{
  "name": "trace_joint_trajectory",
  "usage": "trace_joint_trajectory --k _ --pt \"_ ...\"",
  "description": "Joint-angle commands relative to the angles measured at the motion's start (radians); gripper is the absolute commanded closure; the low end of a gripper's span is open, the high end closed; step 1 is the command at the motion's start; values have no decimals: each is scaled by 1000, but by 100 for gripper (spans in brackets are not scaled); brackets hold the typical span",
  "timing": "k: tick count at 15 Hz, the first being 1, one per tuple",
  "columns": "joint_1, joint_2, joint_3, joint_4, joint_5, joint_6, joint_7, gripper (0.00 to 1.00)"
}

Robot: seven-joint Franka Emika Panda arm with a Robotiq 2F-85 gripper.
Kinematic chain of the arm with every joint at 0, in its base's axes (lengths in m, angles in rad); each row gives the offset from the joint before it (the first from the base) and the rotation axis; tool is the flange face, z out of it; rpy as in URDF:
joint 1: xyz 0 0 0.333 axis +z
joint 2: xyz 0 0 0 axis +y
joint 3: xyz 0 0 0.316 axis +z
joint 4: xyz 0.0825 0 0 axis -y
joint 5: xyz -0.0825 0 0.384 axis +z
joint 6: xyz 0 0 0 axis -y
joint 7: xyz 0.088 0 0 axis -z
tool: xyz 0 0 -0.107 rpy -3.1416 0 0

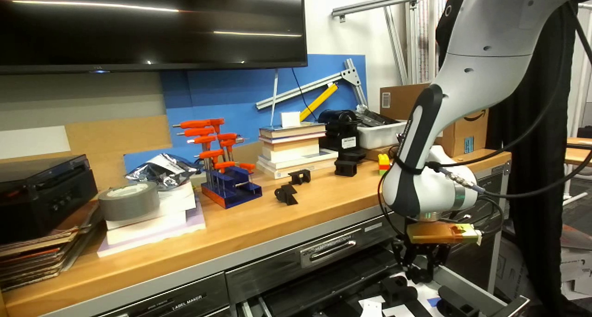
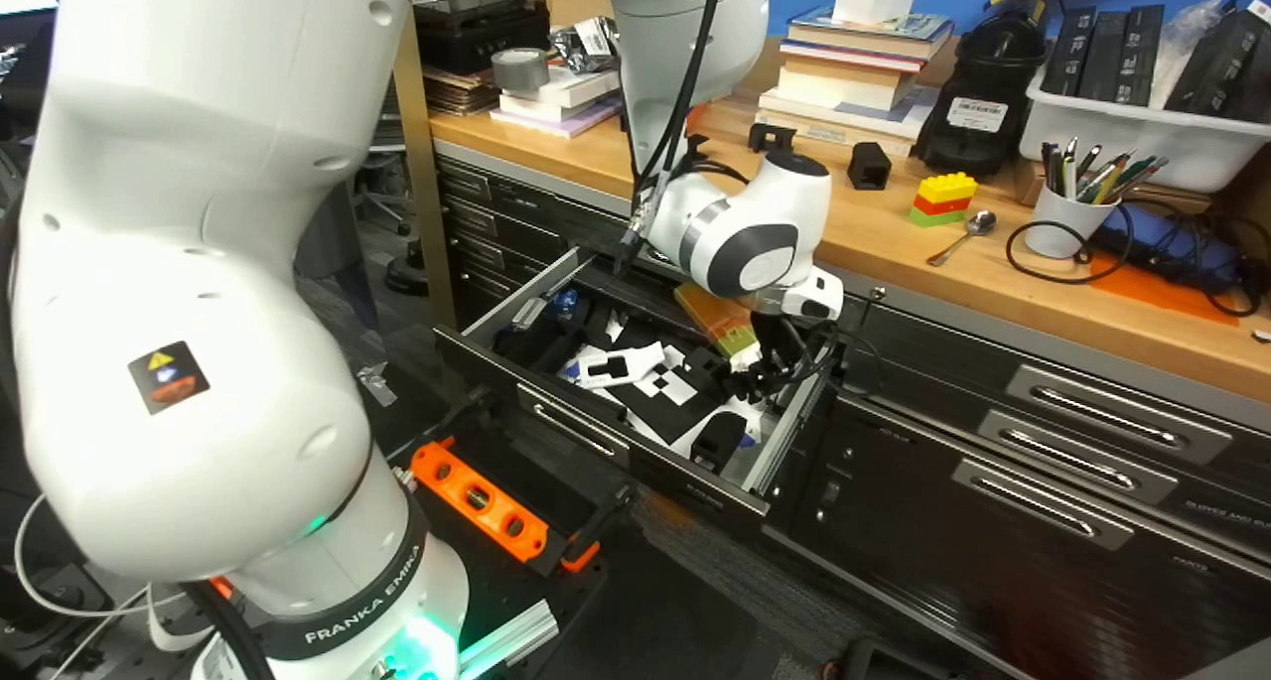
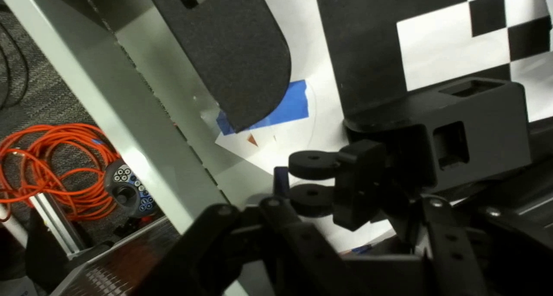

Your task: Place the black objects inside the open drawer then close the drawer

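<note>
In an exterior view, shows three black pieces (image 1: 346, 168) on the worktop (image 1: 323, 194) between blue tool stand (image 1: 231, 188) and toy bricks (image 1: 383, 164). In an exterior view, shows a rounded black piece (image 2: 720, 437) lying in the open drawer (image 2: 675, 481). In the wrist view, has the jaws clamped on a two-lugged black part (image 3: 352, 186) over the drawer.

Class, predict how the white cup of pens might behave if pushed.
The cup could tip, since its pens stick up well above it. Once fallen, it might roll, being round-sided. The pens, leaning at different angles, would probably shift.
</note>
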Motion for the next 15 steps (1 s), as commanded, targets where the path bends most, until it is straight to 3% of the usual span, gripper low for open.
trace_joint_trajectory --k 1,3,4,5,8,15 --pt "-7 30 -2 37 23 13 5 70" --pt "-10 36 -2 42 24 12 8 70" --pt "-9 37 -4 45 23 9 12 39" --pt "-9 38 -5 46 23 6 15 20" --pt "-6 31 -6 43 23 2 23 1" --pt "26 -61 -15 7 9 -31 37 0"
